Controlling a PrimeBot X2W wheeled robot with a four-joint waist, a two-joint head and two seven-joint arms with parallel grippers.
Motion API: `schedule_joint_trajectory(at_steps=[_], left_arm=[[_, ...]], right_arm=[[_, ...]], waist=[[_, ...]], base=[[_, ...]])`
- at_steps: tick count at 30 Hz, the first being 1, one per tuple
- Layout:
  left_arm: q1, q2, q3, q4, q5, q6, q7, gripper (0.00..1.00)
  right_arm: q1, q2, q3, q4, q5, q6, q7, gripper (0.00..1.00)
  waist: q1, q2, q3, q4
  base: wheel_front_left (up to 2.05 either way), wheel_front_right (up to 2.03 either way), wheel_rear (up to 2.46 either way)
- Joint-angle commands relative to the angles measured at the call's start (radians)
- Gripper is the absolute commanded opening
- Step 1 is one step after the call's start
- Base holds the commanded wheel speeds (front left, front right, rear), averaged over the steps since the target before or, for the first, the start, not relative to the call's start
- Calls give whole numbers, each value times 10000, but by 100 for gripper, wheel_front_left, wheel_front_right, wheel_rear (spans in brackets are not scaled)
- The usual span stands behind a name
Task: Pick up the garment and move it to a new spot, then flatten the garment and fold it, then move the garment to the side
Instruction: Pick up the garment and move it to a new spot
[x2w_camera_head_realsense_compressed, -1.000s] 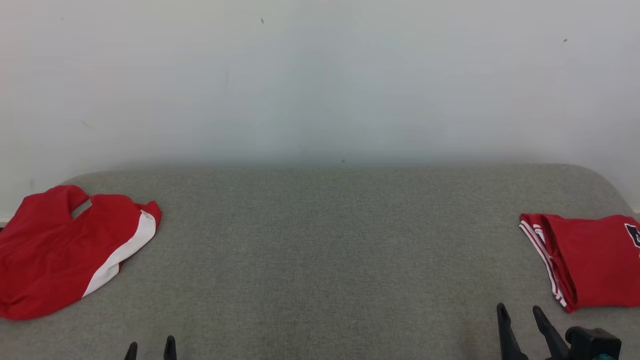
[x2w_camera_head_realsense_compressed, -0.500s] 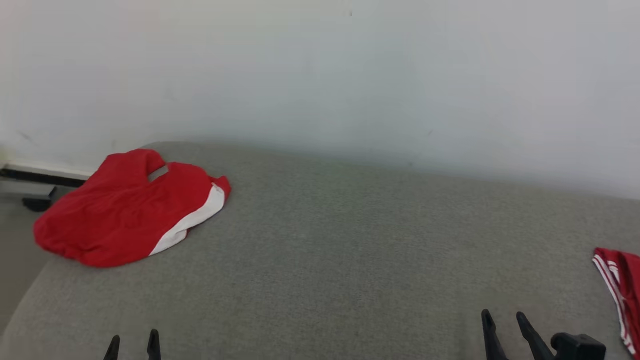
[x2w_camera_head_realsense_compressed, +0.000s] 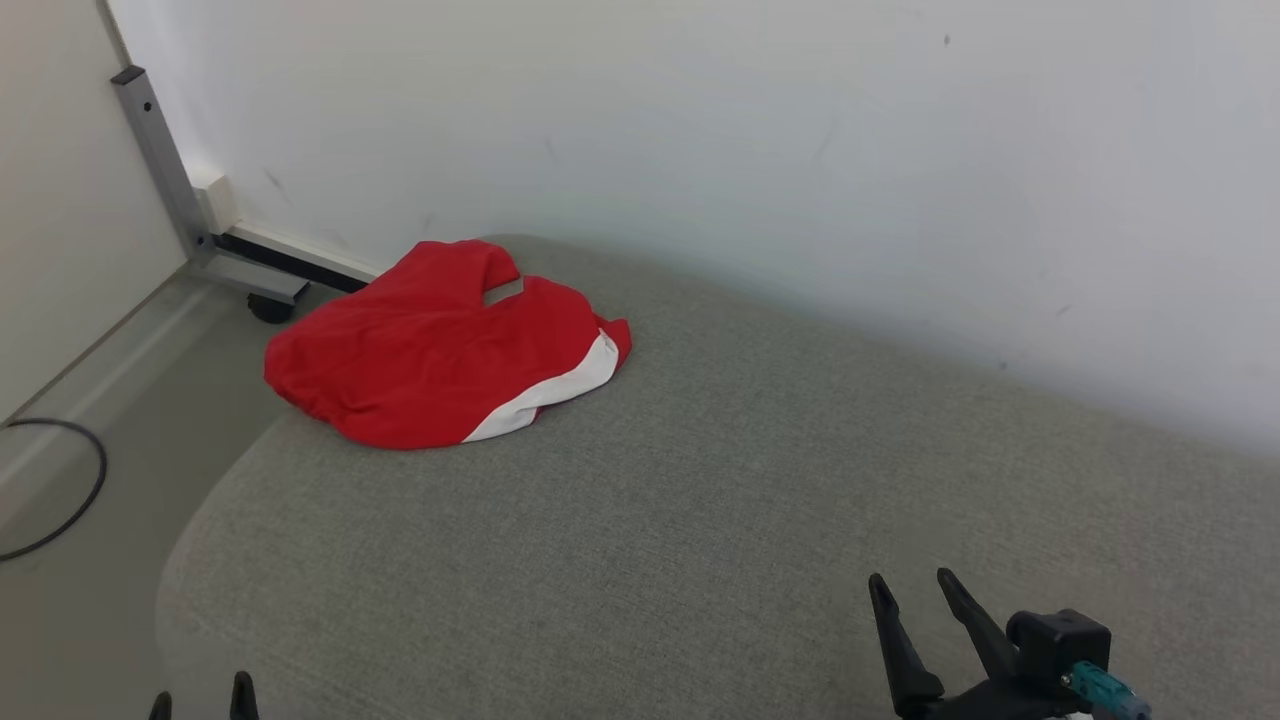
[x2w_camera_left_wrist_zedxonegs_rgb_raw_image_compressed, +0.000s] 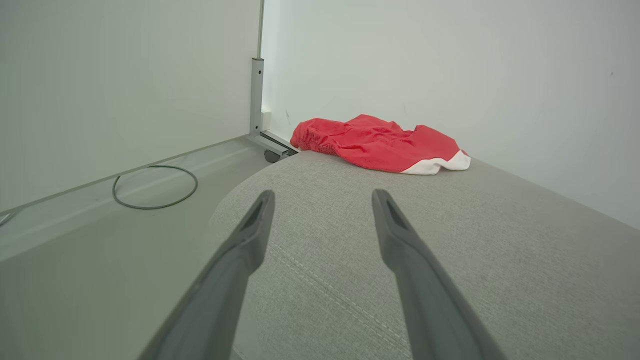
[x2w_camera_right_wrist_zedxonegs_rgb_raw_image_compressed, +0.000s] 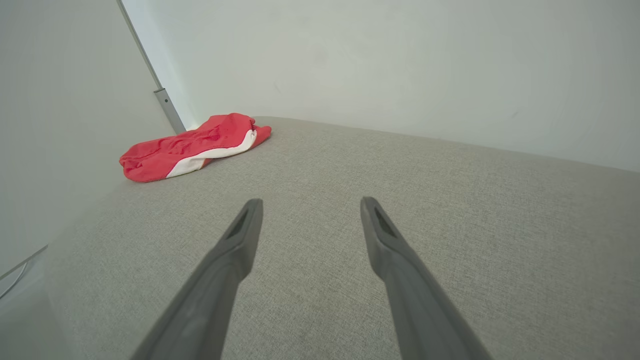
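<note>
Jaws wide and empty on left gripper (x2w_camera_left_wrist_zedxonegs_rgb_raw_image_compressed: 322, 196) and right gripper (x2w_camera_head_realsense_compressed: 912, 582), both above near edge of cushion (x2w_camera_head_realsense_compressed: 700, 480). Garment (x2w_camera_head_realsense_compressed: 430, 360) lies crumpled at far left corner, well apart from both. Judged light, limp, maybe slippery; pinch bunched fold by white stripe (x2w_camera_head_realsense_compressed: 545, 395).

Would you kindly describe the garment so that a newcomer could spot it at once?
A grey cushion runs along a white wall. At its far left end, near a metal post, lies the garment in a loose heap. It alone is bright red, with a white band along one edge.
</note>
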Motion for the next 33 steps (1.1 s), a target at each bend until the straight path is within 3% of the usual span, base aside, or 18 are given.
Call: schedule_joint_trajectory(at_steps=[1, 13, 20, 29, 33], left_arm=[[109, -99, 130, -127, 45, 2, -38, 100], [342, -474, 645, -347, 241, -51, -38, 100], [-238, -414, 196, 301, 109, -74, -34, 100], [-3728, -255, -1032, 2568, -619, -66, 2288, 100], [-5687, -37, -1012, 3689, -733, 53, 2721, 100]], right_arm=[[-207, -1, 79, 65, -76, -17, 5, 100], [-611, -3, 514, 485, -146, -17, -54, 100], [-340, -1, 440, 427, -180, -17, 24, 100], [312, -65, 163, -478, -651, -17, 532, 100], [132, -407, 596, -1436, -865, -17, 1201, 100]], waist=[[0, -2, 293, 353], [0, -2, 416, 439], [0, -2, 435, 435], [0, -2, 883, 423], [0, -2, 1859, -418]], base=[[0, 0, 0], [0, 0, 0], [0, 0, 0], [0, 0, 0], [0, 0, 0]])
